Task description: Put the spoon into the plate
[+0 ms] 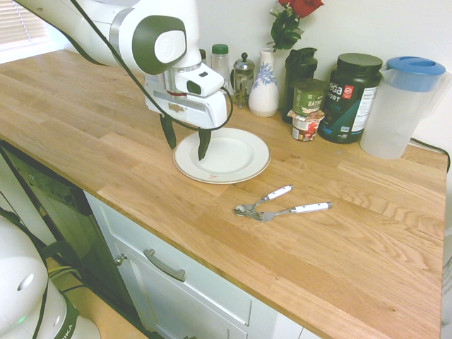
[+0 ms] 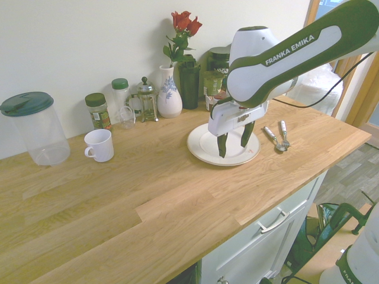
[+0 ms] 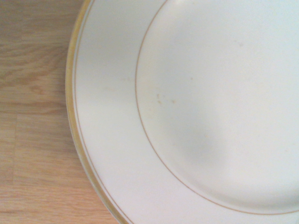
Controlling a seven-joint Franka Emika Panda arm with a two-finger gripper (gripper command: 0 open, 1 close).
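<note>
The cream-white plate [image 1: 236,152] [image 2: 202,147] lies on the wooden counter, and its rim and well fill the wrist view [image 3: 210,93]. My gripper [image 1: 186,143] [image 2: 234,142] hangs just above the plate's edge, open, with nothing between its dark fingers. The spoon [image 1: 263,200] [image 2: 270,136], with its short white handle, lies on the counter beside the plate, away from the gripper. Its bowl end touches the head of a longer white-handled fork [image 1: 296,210] [image 2: 283,131].
Along the back wall stand a vase [image 1: 264,88] with red roses, a French press [image 1: 243,79], jars, a black tub [image 1: 349,99] and a blue-lidded pitcher [image 1: 402,106]. A white mug [image 2: 99,145] sits further along. The counter's front edge [image 1: 212,265] runs near the cutlery.
</note>
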